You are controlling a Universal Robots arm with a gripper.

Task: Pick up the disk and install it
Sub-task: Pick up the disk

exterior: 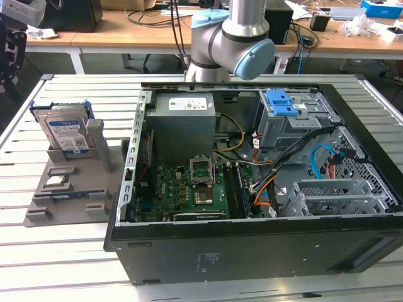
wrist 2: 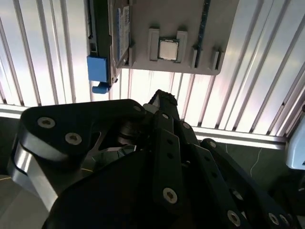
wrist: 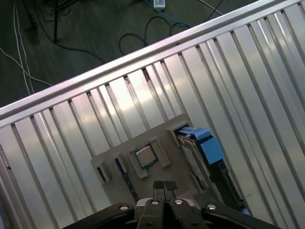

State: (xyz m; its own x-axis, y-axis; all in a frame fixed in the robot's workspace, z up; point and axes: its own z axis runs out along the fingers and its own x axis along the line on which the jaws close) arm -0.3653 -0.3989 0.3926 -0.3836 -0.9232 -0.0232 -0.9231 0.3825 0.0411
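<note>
Disk stands on edge in a slot of the grey holder, printed label facing out, its blue frame showing along the edges; nothing touches it; the holder lies at the exterior view's left, near the open computer case.

A small square silver chip lies flat in a recess of the same holder, near the disk's slot; in both wrist views the chip sits between two raised guides.

The hand hovers above the holder with its fingertips pressed together, gripping nothing, closer to the chip than to the disk.

The holder rests on the ribbed metal tabletop; inside the case lie a green motherboard, a grey power supply, bundled cables and a blue latch on a grey metal drive cage; the arm rises behind the case.
</note>
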